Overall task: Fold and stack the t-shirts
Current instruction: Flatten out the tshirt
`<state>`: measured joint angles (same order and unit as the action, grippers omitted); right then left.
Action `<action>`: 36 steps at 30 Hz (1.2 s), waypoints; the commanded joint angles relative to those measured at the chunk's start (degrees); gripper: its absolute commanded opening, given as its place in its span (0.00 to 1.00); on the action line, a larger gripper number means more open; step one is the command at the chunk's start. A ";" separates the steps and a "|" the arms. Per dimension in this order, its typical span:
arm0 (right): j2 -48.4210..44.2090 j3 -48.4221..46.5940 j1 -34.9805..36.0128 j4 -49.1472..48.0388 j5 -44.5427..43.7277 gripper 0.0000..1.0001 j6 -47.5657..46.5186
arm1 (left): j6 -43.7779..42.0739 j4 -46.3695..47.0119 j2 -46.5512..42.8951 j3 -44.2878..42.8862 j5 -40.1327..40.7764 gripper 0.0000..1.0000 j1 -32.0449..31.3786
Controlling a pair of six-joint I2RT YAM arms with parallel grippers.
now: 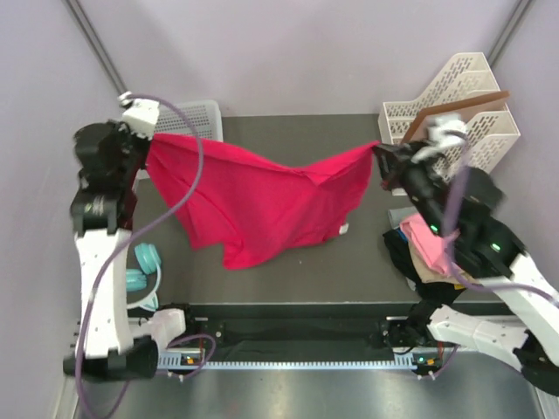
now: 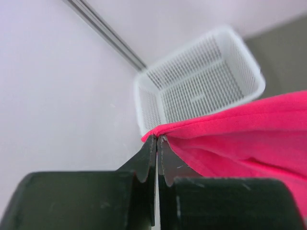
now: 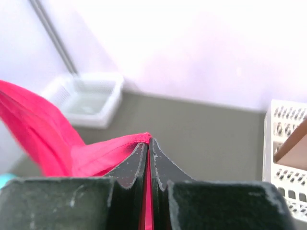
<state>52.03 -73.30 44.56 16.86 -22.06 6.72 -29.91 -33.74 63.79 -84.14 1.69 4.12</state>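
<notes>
Left claw (image 2: 157, 140) and right claw (image 3: 148, 141) each pinch tight the bright crimson-pink cloth t-shirt (image 1: 262, 209), slung between them unfolded; folding seems barely begun.

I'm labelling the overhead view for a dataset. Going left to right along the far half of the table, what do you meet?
left gripper → crimson t-shirt, hanging stretched between both grippers → right gripper → white file rack
</notes>
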 commanded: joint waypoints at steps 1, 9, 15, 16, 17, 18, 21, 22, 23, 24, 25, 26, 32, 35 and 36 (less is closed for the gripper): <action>-12.09 -1.23 6.58 1.50 -9.93 0.00 -1.45 | 1.71 -6.67 -10.08 -6.20 -4.77 0.00 0.27; -22.24 -13.26 4.23 9.76 -1.15 0.00 -1.62 | 0.47 -9.24 -17.91 -16.81 -2.75 0.00 0.19; -17.76 -25.48 -8.68 14.95 10.01 0.00 -0.84 | 1.61 -15.21 -16.77 -25.72 -3.89 0.00 0.19; -16.01 -28.02 -11.39 16.87 10.72 0.00 -0.57 | 1.52 -15.48 -17.38 -25.38 -4.33 0.00 0.27; -15.04 -28.91 -12.20 17.84 11.25 0.00 -0.39 | 1.44 -15.74 -17.64 -24.76 -4.77 0.00 0.27; -13.29 -29.53 -12.56 18.72 11.08 0.00 -0.13 | 1.35 -16.53 -17.99 -22.93 -5.03 0.00 0.19; -8.99 -29.54 -12.65 21.19 9.68 0.00 0.92 | -0.41 -17.24 -19.58 -15.73 -5.91 0.00 0.19; -7.49 -29.53 -12.65 23.11 8.98 0.00 1.19 | -1.72 -16.98 -20.71 -13.18 -5.91 0.00 0.19; -5.90 -29.36 -12.65 24.00 6.36 0.00 1.28 | -2.51 -16.45 -21.25 -7.50 -5.65 0.00 0.19; -2.23 -28.58 -12.65 24.88 4.59 0.00 1.10 | -3.48 -15.75 -21.95 -4.14 -5.04 0.00 0.19; -0.37 -27.87 -12.65 25.58 3.18 0.00 0.93 | -4.71 -13.40 -23.08 -0.97 -4.60 0.00 0.19; 1.48 -26.82 -12.74 25.94 1.25 0.00 0.58 | -5.76 -12.24 -23.53 5.59 -4.33 0.00 0.19; 16.42 -20.05 -18.79 21.29 3.32 0.00 0.48 | -10.78 4.42 -19.24 26.18 0.93 0.00 0.19; 23.80 -19.86 -23.71 20.05 5.53 0.00 1.18 | -11.83 11.04 -10.82 27.54 2.87 0.00 0.27; 27.13 -20.74 -24.86 19.96 5.63 0.00 1.36 | -12.18 12.54 -8.44 27.01 3.22 0.00 0.27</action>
<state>74.81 -92.20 24.62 39.07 -16.71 7.27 -38.87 -37.43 48.18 -57.01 0.71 4.05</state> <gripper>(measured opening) 0.007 0.012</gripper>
